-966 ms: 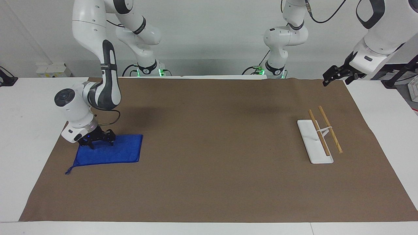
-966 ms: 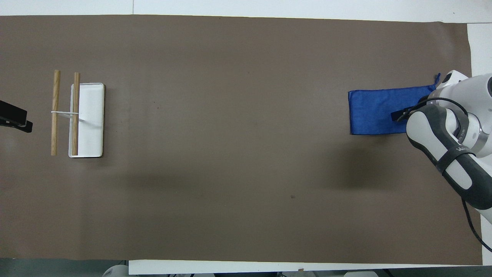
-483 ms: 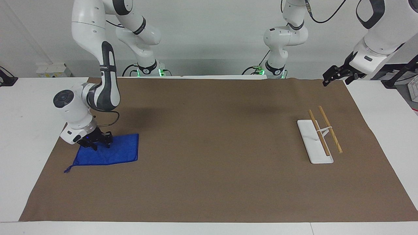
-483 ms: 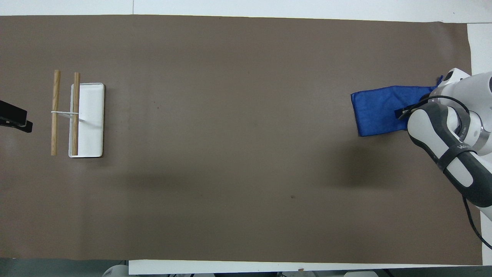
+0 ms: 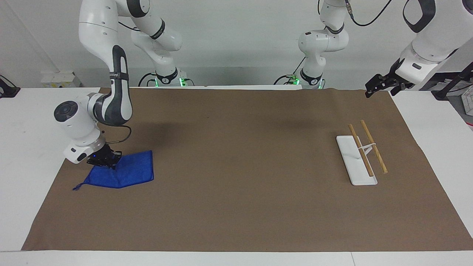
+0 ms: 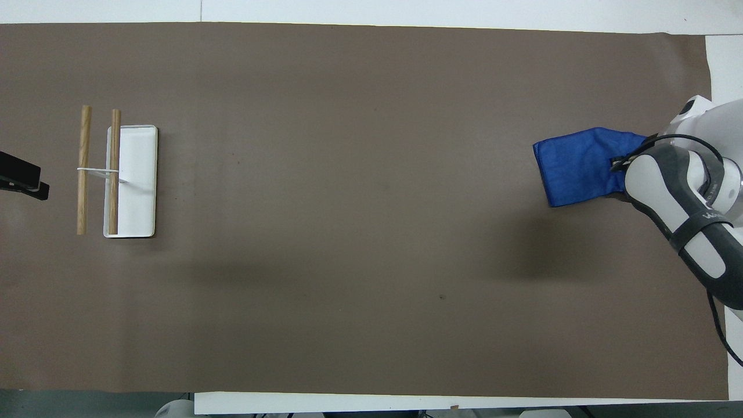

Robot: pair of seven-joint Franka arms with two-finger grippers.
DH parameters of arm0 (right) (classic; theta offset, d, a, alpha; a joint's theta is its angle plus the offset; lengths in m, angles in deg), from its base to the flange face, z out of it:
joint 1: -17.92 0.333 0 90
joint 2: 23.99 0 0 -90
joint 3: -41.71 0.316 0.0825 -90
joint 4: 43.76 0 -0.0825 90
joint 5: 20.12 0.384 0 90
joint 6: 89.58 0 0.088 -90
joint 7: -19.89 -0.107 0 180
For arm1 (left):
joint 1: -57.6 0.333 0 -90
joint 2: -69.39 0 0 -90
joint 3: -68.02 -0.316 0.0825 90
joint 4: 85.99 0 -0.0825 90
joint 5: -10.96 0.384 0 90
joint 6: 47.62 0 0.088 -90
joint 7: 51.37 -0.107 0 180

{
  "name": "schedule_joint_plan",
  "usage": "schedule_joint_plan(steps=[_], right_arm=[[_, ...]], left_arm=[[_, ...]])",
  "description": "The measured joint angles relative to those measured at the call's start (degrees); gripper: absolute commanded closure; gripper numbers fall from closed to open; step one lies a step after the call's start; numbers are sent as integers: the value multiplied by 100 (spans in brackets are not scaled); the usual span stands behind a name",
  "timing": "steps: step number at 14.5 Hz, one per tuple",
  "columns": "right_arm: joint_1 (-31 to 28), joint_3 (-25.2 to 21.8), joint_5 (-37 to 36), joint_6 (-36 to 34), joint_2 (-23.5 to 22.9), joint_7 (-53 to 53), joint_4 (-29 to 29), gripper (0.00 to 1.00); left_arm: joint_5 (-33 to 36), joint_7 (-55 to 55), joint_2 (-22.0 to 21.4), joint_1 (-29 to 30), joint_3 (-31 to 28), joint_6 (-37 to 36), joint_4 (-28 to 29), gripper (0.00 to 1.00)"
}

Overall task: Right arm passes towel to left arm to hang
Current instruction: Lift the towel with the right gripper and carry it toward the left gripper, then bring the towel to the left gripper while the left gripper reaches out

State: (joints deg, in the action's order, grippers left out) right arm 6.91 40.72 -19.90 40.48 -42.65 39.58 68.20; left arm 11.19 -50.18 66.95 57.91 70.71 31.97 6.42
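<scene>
The towel (image 5: 122, 171) is located on the brown mat (image 5: 236, 207) that covers the table (image 5: 22, 122), at the right arm's end. One edge of the towel is raised off the mat and pinched between the closed fingers of the right gripper (image 5: 104, 159), while the remaining cloth and its string tail rest on the mat. In the overhead view the towel (image 6: 580, 165) is seen bunched and skewed, with the right arm (image 6: 679, 203) covering the gripped edge. The right arm (image 5: 107, 99) is bent low over the mat, with a blue light visible at the wrist. The left gripper (image 5: 377, 85) is held in the air above the corner of the mat at the left arm's end, where the left arm (image 5: 428, 44) waits; its fingers are wide open. A white rack (image 5: 356, 160) carrying two wooden bars (image 5: 373, 146) stands on the mat toward the left arm's end, well apart from the towel.
</scene>
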Motion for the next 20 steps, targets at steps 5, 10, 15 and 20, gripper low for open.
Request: schedule_joint_plan(steps=[5,10,15,20], right_arm=[[16,682,0,-1375,279,-1623,-551,100],[63,1767,3,-2331,640,-4171,-1026,100],[205,3219,54,-2361,667,-7331,-1469,100],[403,4020,761,-1449,437,-9597,-1813,100]], left_arm=[[0,0,0,0,0,61,0,0],[-1,364,-4,0,0,91,81,0],[-1140,2985,-266,-8,17,977,933,0],[-2042,5009,-754,-186,86,2007,2168,0]])
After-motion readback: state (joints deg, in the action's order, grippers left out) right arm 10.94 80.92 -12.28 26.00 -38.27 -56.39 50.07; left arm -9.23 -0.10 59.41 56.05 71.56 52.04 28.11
